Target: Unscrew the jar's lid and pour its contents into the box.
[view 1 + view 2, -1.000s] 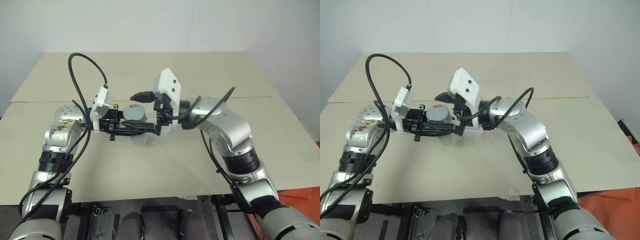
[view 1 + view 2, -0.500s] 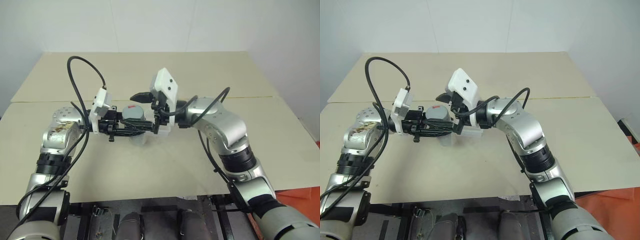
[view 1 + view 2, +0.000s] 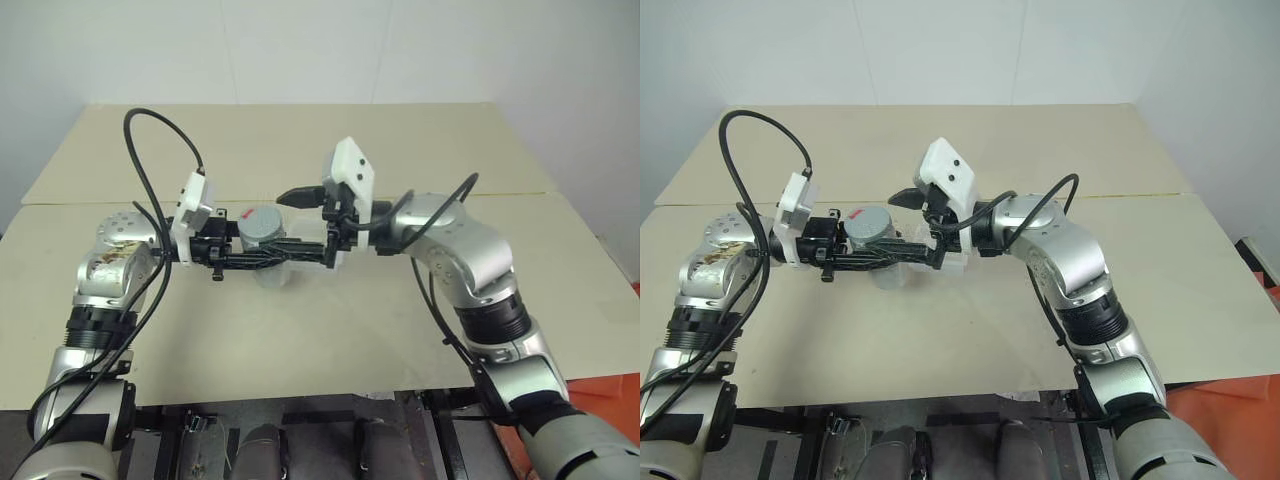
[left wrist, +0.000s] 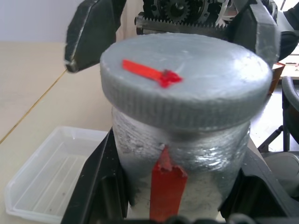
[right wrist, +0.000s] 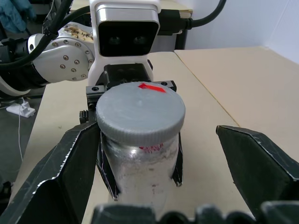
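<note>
My left gripper (image 3: pixel 268 256) is shut on the jar (image 4: pixel 180 158), a silvery cylinder with a red stripe, and holds it upright above the table. The grey lid (image 3: pixel 262 225) with its red mark sits on the jar. My right gripper (image 5: pixel 156 131) faces it from the other side and is wide open. Its fingers (image 4: pixel 91 32) flank the lid without touching it. The box (image 4: pixel 51 179), a shallow clear tray, lies on the table just beyond the jar. The contents are hidden inside the jar.
The tan table (image 3: pixel 330 330) has a seam running across its middle (image 3: pixel 500 195) and a near edge (image 3: pixel 300 385) close to me. Black cables (image 3: pixel 150 150) loop up from both wrists.
</note>
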Tool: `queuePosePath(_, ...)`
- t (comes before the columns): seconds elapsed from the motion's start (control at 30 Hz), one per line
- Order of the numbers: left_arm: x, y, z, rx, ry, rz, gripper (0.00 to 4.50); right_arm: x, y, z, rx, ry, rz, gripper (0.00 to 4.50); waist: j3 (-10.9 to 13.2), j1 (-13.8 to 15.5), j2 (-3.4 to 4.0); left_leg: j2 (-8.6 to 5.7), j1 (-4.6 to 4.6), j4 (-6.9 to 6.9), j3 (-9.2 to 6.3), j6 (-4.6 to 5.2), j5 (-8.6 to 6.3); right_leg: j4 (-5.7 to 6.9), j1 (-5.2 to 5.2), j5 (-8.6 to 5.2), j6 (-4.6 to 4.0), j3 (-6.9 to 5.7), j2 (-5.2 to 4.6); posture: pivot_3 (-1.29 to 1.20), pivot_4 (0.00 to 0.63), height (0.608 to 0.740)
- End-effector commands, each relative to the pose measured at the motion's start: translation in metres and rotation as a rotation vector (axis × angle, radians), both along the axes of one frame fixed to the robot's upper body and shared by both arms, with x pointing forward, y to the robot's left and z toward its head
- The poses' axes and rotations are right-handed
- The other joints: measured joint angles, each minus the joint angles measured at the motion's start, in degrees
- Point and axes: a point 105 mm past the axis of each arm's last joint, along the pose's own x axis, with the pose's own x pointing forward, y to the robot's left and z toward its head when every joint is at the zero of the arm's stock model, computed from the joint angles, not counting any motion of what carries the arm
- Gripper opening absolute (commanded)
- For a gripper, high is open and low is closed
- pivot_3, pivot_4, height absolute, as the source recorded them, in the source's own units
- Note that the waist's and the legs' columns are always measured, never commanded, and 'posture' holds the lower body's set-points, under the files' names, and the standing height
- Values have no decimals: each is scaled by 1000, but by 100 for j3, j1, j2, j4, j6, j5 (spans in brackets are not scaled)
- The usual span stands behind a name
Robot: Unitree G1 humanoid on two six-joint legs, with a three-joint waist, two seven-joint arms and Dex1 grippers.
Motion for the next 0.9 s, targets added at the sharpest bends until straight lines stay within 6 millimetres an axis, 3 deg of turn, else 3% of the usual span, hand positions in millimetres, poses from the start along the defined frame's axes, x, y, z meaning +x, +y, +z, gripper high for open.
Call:
queuePosePath(0.03,-7,-1,13,-15,-57,-37,1964,8,-17,16,48,-54,-75,4456,0,1,0,0,0,0,0,0,0,0,0,0,0,0,0,0,150,740)
queuePosePath(0.4,-8,1,12,-11,-54,-36,1964,7,-33,7,43,-35,-109,4456,0,7,0,0,0,0,0,0,0,-1,0,0,0,0,0,0,150,740)
queuePosePath(0.6,-4,2,14,-13,-59,-22,1964,-5,-39,5,36,-33,-74,4456,0,5,0,0,0,0,0,0,0,-1,0,0,0,1,0,0,150,740)
queuePosePath(0.9,0,-6,9,-16,-47,-31,1964,-27,-21,15,81,-23,28,4456,0,7,0,0,1,0,0,1,0,-1,1,0,0,1,0,0,150,740)
